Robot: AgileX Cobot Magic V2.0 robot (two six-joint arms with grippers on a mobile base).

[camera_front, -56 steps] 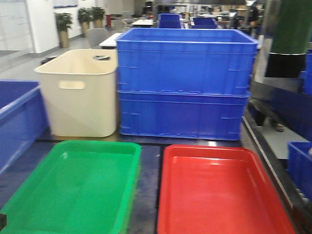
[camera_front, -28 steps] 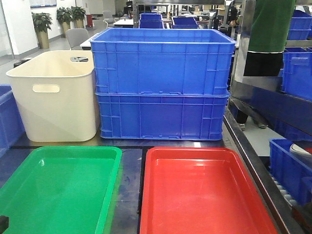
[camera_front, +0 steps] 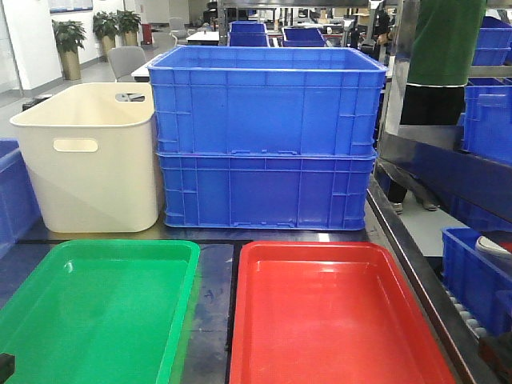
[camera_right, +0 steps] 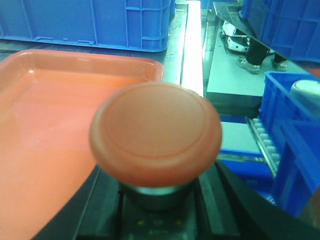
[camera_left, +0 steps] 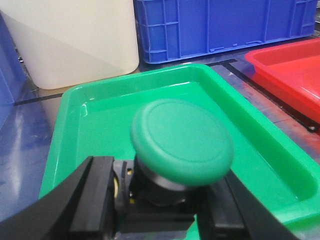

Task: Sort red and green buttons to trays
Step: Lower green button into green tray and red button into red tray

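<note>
My left gripper (camera_left: 162,207) is shut on the black base of a green button (camera_left: 182,140), holding it over the near part of the green tray (camera_left: 95,107). My right gripper (camera_right: 157,212) is shut on the base of a red button (camera_right: 156,131), held near the right front edge of the red tray (camera_right: 45,105). In the front view the green tray (camera_front: 96,312) lies left and the red tray (camera_front: 336,320) right, side by side, with nothing in them. Only a dark tip of the left gripper (camera_front: 5,368) shows there.
Two stacked blue crates (camera_front: 264,136) stand behind the trays, with a cream bin (camera_front: 88,156) to their left. Another blue crate (camera_front: 12,192) is at the far left. A metal rack edge (camera_front: 416,256) and blue bins (camera_front: 476,272) run along the right.
The front view shifted sideways and sharpened between one second and half a second ago, showing more of the rack on the right. Since then only my right gripper has moved slightly.
</note>
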